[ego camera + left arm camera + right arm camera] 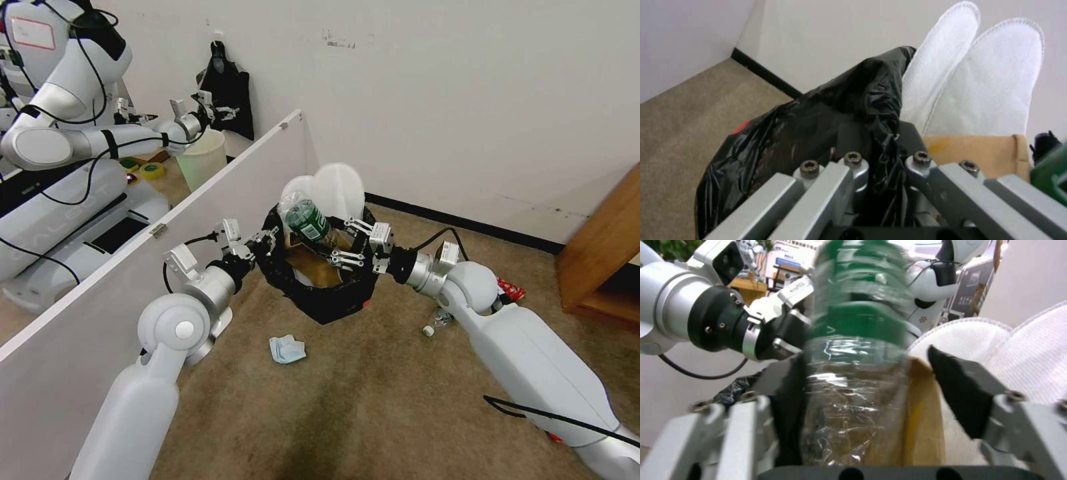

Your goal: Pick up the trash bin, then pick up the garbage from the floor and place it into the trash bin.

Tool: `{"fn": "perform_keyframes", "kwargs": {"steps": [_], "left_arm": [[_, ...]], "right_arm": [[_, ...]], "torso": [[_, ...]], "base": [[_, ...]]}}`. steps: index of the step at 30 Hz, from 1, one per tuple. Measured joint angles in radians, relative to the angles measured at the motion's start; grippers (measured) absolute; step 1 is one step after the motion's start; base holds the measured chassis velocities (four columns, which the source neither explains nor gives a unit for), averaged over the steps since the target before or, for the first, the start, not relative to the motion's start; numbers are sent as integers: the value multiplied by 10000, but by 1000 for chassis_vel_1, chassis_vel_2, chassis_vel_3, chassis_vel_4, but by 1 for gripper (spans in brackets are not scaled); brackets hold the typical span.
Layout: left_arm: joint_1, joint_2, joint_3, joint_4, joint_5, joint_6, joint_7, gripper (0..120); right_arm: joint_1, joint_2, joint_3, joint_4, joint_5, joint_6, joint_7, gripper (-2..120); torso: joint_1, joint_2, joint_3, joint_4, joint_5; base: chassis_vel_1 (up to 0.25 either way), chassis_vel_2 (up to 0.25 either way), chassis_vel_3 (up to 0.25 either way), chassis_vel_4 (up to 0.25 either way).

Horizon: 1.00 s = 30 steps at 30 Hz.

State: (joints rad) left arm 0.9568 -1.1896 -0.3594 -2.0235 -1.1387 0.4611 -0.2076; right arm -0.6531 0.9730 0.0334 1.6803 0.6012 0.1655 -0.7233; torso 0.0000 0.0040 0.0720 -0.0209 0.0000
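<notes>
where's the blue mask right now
In the head view the mask lies on the carpet, below the held bin and beside the left arm.

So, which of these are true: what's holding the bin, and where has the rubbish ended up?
1. The left gripper is clamped on the trash bin at its black-bagged rim. True.
2. The white slippers lie flat on the floor. False: they stick up out of the bin.
3. A pale blue mask lies on the floor. True.
4. The bottle at the bin has a red label. False: it is green.
5. The right gripper hangs at the robot's side. False: it is over the bin.
</notes>
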Motion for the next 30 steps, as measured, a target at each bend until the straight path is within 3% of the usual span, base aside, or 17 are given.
{"fn": "perform_keyframes", "kwargs": {"steps": [8, 30], "left_arm": [[-37, -13, -56, 116, 45, -65, 10, 4], [-250, -14, -199, 368, 55, -197, -117, 4]], "right_arm": [[8, 3, 24, -3, -35, 24, 7, 99], [14, -153, 514, 226, 231, 120, -45, 100]], "torso": [[0, 0, 0, 0, 0], [0, 0, 0, 0, 0]], "base": [[0, 0, 0, 0], [0, 0, 0, 0]]}}
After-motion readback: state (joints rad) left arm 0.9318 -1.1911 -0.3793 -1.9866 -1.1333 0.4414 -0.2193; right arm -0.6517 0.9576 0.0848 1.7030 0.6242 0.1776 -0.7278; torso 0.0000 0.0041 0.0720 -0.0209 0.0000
